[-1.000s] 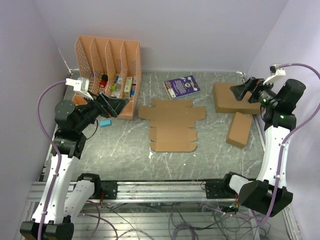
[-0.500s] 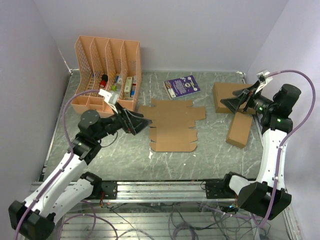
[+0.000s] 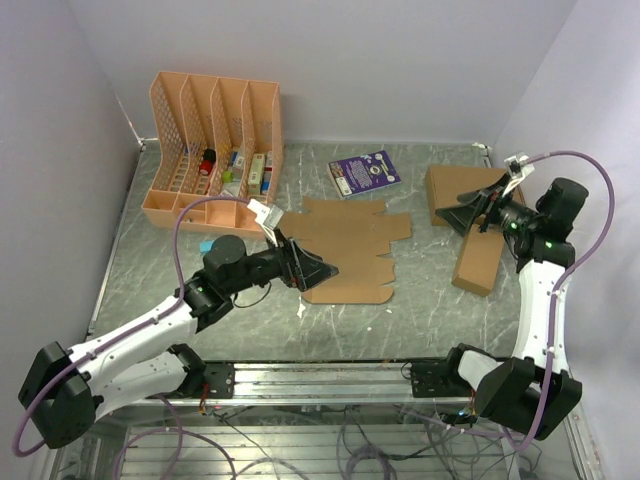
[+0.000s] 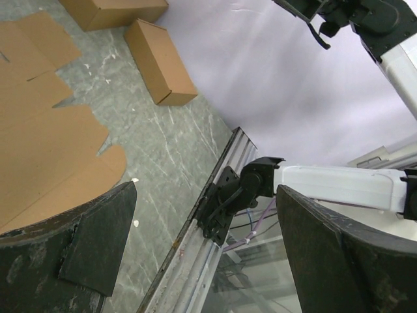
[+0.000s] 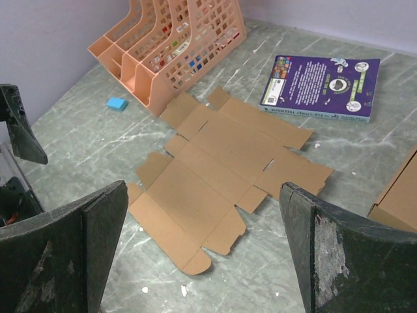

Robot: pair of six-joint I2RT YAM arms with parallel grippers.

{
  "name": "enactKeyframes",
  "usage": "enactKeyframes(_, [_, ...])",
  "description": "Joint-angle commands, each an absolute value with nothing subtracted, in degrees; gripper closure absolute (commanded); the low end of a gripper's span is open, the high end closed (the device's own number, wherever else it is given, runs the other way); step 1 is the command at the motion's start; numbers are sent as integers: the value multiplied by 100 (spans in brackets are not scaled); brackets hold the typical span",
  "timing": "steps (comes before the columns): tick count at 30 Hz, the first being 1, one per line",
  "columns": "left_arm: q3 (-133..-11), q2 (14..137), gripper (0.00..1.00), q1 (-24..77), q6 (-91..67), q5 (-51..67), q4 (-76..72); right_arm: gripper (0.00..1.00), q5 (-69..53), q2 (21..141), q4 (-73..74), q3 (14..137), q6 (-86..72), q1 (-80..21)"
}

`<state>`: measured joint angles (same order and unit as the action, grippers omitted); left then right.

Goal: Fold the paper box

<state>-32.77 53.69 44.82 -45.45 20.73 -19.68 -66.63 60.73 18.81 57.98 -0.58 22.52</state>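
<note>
The grey surface (image 3: 430,310) has the paper box (image 3: 350,245) lying flat and unfolded right in the middle, a wide die-cut sheet with all flaps splayed out. Nothing is creased up yet, so I'd say we're at the very start: the reach for the first flap.

The orange file rack (image 3: 215,150) at the far left and the big cardboard box (image 3: 445,185) at the far right sit close to the sheet. The slim carton (image 3: 480,258) sits farther off, and the purple book (image 3: 364,172) lies just past the far edge. Still room to work on the near side.

The left pincer (image 3: 328,272) hovers over the sheet's near-left corner, jaws spread wide, holding nothing. The right pincer (image 3: 443,218) is up by the big box, also wide open and empty, facing the sheet.

My take: a flat sheet gives nothing to pinch from above. I'd come in low and slip one finger under a rounded corner tab, then bring the right one down on the middle panel so it doesn't skate. Lift along the crease, not across it.
</note>
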Motion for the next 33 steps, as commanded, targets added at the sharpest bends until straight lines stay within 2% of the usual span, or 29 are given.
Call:
enactKeyframes(1, [-3070,5400,1,4554,-4607,1661,-2588,0,-6711,6055,1717,5564,15,2259])
enactKeyframes(8, [-2573,5273,1,4560,-4796,962,-2784,0,-6568,6048,1905,5256,560,2130])
enactKeyframes(17, [-1669,5051,1,4559,-5376,71,-3414,0,-6124,6255,1758,4799,1158,1437])
enactKeyframes(21, [-1703,4720,1,4559,-5263,-229,-2867,0,-6190,6546,1362,4752,1025,1212])
enactKeyframes(24, [-1772,4477,1,4553,-5228,-507,-2496,0,-6300,6708,1595,4982,1118,1180])
enactKeyframes(33, [-1780,4161,1,4556,-5314,-1269,-2522,0,-6707,6661,1157,4913,509,926])
